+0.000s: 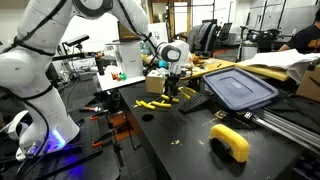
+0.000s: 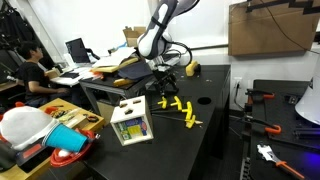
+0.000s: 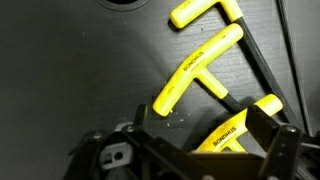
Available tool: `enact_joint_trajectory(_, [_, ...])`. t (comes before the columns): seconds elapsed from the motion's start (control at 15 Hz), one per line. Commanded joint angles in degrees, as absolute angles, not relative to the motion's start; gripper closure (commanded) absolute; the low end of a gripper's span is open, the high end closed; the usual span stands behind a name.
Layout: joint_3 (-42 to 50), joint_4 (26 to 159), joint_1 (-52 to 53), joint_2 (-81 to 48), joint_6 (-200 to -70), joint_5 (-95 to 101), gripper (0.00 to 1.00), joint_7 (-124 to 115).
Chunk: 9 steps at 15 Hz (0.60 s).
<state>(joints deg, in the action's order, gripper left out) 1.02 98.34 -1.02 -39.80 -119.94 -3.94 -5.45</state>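
Black workbench [image 1: 170, 140] bears yellow T-handle hex keys [image 3: 198, 68] under the released end effector [image 3: 205, 125].

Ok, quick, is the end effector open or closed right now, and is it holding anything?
End effector: open, gripping nothing; a yellow-handled tool lies between its fingers on the black table, close to one finger.

The T-handle keys [image 3: 197, 68] have bright yellow grips with small black lettering and black shafts; the table [image 3: 60, 60] is matt black with pale specks; the gripper [image 3: 205, 140] is black; the arm [image 1: 40, 45] is white; the lid [image 1: 239, 88] is slate blue; the box [image 2: 131, 122] is white with coloured patches.
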Motion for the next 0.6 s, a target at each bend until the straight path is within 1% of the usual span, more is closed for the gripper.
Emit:
enact_joint_trajectory(0.0, [0.06,96.96,-1.74,-39.66,-117.33,-6.16,0.00,-5.35])
enact_joint_trajectory(0.53, [0.74,98.01,-1.46,-40.39,-119.90,-15.50,0.00,-17.31])
